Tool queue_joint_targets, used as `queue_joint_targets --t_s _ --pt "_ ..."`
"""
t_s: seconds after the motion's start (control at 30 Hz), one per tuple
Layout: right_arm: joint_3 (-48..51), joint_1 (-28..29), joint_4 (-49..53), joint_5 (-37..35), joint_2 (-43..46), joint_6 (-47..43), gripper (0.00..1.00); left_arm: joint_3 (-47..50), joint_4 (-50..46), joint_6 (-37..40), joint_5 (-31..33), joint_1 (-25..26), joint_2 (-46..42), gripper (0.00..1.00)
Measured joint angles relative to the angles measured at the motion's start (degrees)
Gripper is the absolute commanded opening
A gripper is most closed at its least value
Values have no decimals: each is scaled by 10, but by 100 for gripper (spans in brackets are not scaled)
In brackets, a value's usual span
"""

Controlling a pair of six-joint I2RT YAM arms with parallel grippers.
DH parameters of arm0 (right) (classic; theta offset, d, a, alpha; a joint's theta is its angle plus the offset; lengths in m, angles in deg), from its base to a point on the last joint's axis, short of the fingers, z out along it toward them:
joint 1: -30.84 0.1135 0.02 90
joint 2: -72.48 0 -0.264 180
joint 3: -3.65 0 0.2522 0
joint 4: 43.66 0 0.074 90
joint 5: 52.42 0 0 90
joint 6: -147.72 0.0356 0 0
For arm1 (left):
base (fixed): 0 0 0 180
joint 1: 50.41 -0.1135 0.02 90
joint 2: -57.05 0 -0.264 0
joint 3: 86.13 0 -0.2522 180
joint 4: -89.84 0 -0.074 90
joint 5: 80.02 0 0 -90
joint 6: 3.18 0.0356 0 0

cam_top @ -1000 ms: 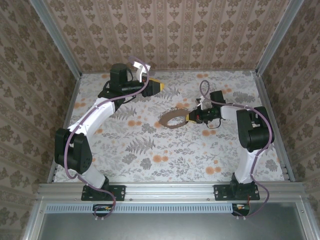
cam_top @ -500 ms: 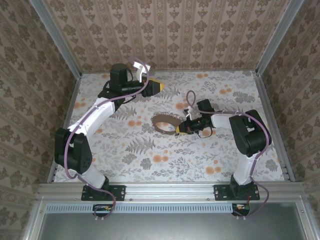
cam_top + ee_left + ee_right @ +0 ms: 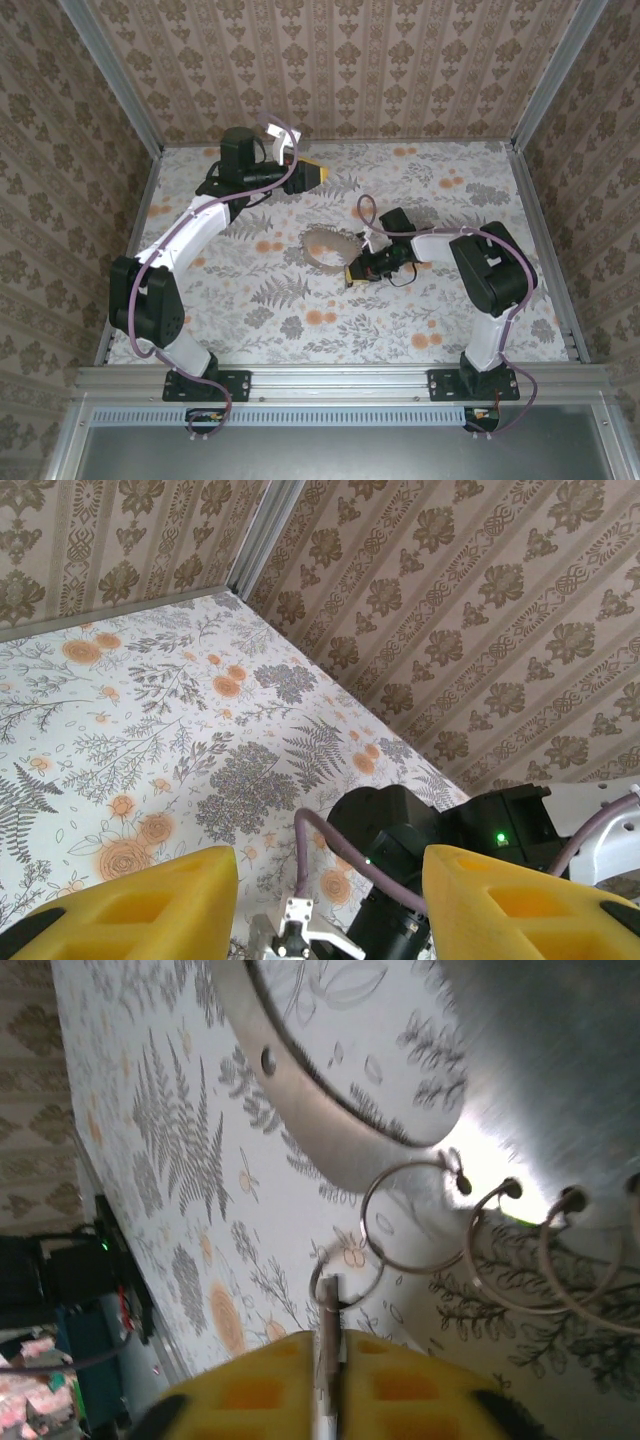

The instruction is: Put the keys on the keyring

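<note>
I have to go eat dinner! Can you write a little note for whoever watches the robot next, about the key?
Left gripper: open, holding nothing, over the far side of the table, away from the work.
Right gripper: low beside the tan loop, pinched on the thin key.
Things: the key sits by the loop's wire rings; I cannot tell whether it is linked.
Done: key gripped, at the rings.
Left: thread it on, check, let go.

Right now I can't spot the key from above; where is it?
In the right wrist view, the key stands edge-on between the right gripper's fingers, low centre, below the wire rings on the strap.
</note>
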Motion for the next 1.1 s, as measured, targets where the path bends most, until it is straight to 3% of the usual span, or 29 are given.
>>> queue_joint_targets --t_s 0.4,0.47,0.63,0.73,0.9,1.1 --pt "23 8 60 -35 115 -15 60 0 0 0 0 -1 0 55" --pt "23 7 74 -44 140 -20 66 0 0 1 0 -2 0 61" --pt "22 -13 107 -67 199 -25 89 0 -4 12 10 -9 -4 95" --pt "15 -37 122 -85 232 -28 97 4 -16 16 30 -12 -19 100" --pt "-10 -70 120 -147 293 -28 100 39 -33 24 120 -15 -79 100" --pt "-13 -113 85 -263 359 -20 100 161 21 54 285 -13 -194 100"
